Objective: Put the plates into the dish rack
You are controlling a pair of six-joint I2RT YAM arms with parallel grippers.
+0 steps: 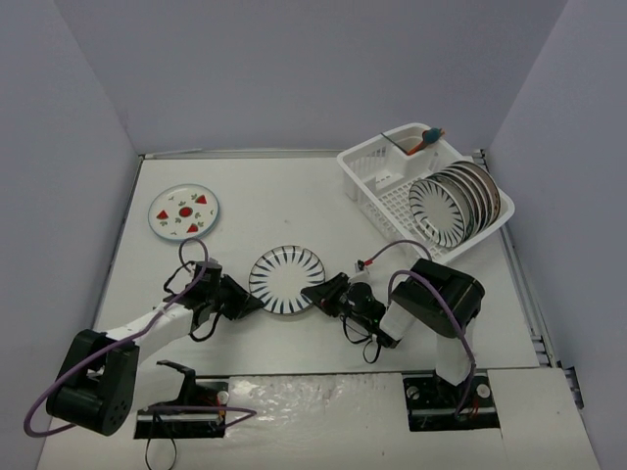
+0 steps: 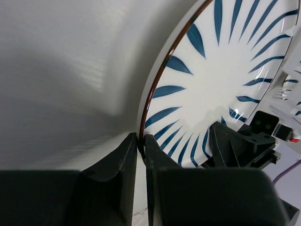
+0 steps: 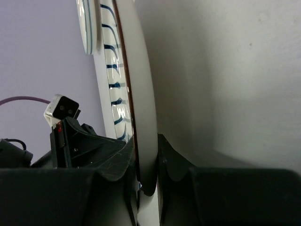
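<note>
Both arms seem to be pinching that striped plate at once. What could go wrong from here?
1. The left gripper and right gripper each pinch only the thin rim of the striped plate, on opposite sides. If they pull out of step, it might slip or twist free.
2. The dish rack already holds a tight row of upright plates, so the newcomer could knock them while going in.

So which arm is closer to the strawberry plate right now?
Left. The left fingers pinch the striped plate at its left rim, diagonally below and right of the strawberry plate. The right fingers grip the striped plate's opposite rim, farther off.
</note>
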